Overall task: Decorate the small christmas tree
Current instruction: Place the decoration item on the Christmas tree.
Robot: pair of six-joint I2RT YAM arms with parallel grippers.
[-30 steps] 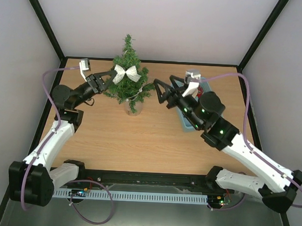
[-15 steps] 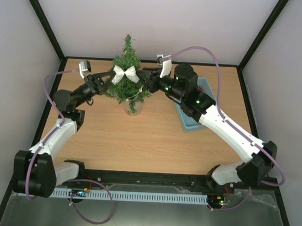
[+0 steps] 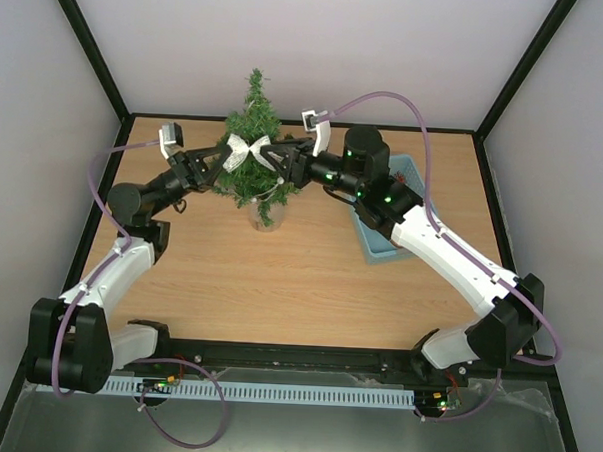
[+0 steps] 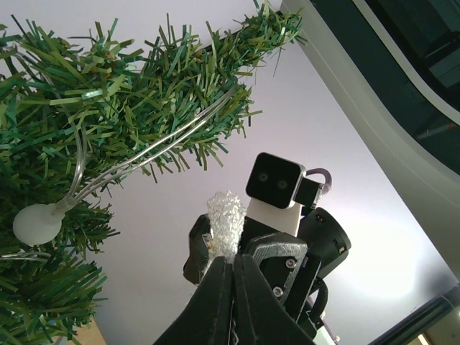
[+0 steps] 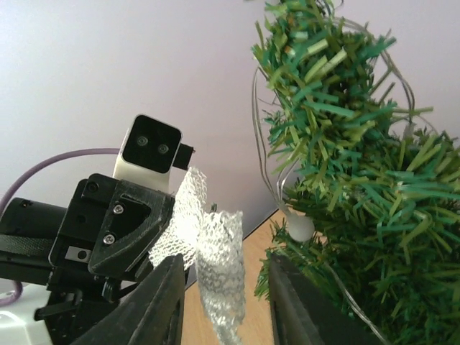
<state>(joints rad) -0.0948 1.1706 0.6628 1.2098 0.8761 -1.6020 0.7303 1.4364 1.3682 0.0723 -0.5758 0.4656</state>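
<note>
The small christmas tree (image 3: 254, 114) stands in a clear glass (image 3: 266, 214) at the back of the table. A white mesh bow (image 3: 249, 149) hangs in front of its branches. From the left, my left gripper (image 3: 216, 160) is shut on one end of the bow; in the left wrist view its jaws (image 4: 233, 264) pinch the mesh (image 4: 225, 219). My right gripper (image 3: 273, 157) comes in from the right. Its fingers (image 5: 167, 302) stand apart on either side of the bow's other loop (image 5: 219, 269), with a gap on both sides.
A blue tray (image 3: 404, 175) lies at the right, partly under the right arm. A clear light string with white bulbs (image 5: 302, 228) runs through the tree's branches (image 4: 86, 108). Grey walls close in the table on three sides.
The right arm swung left from above the blue tray to the tree, and its jaws narrowed around the bow's loop. The left gripper kept its hold on the bow and barely moved.
</note>
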